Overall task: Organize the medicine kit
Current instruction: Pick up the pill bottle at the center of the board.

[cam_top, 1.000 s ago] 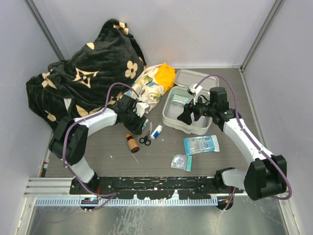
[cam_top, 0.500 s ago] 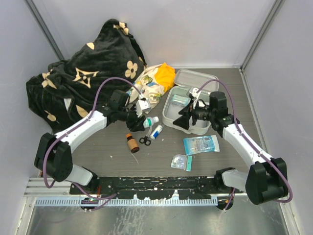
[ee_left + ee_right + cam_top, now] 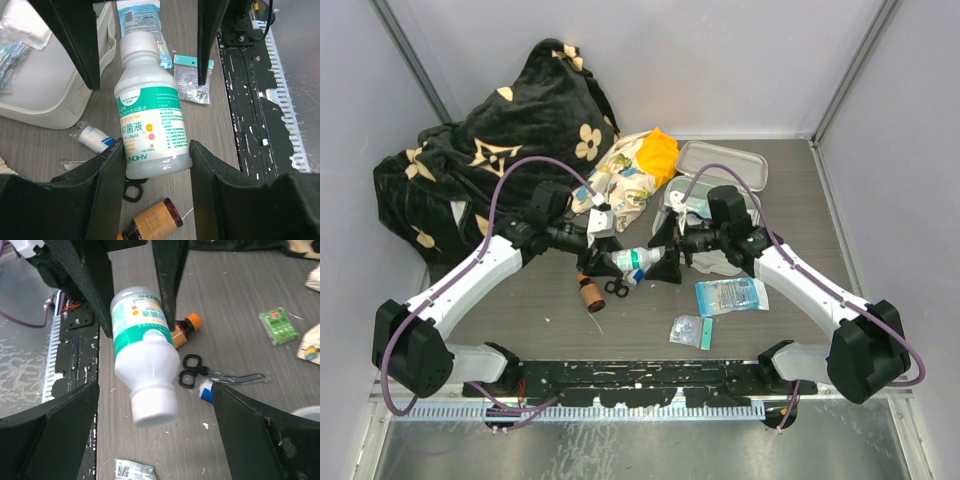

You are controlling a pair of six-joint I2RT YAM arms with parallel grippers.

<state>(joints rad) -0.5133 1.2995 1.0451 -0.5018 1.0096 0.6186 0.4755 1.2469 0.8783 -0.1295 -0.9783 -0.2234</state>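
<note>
Grey tabletop [image 3: 535, 305]: left pincer [image 3: 155, 152], clamped on white bottle [image 3: 150, 110], has lifted it rightward; right pincer [image 3: 155, 407], jaws newly wide, left medicine kit [image 3: 750, 172] to meet it. Handover pending.

Bottle [image 3: 632, 260] hangs over mid-worktop [image 3: 790, 200], base in the left hand [image 3: 607, 257], cap end between the right hand's [image 3: 668, 262] fingers, not touching them. Under it: vial [image 3: 587, 292] left, scissors [image 3: 616, 288] beside it, tube [image 3: 92, 137] right of those. Medicine kit [image 3: 725, 163] sits right-rear, lid behind tray. Two packets [image 3: 730, 295] lie in front of it. Blanket [image 3: 490, 160] rear-left, cloth bundle [image 3: 630, 180] between blanket and kit.
</note>
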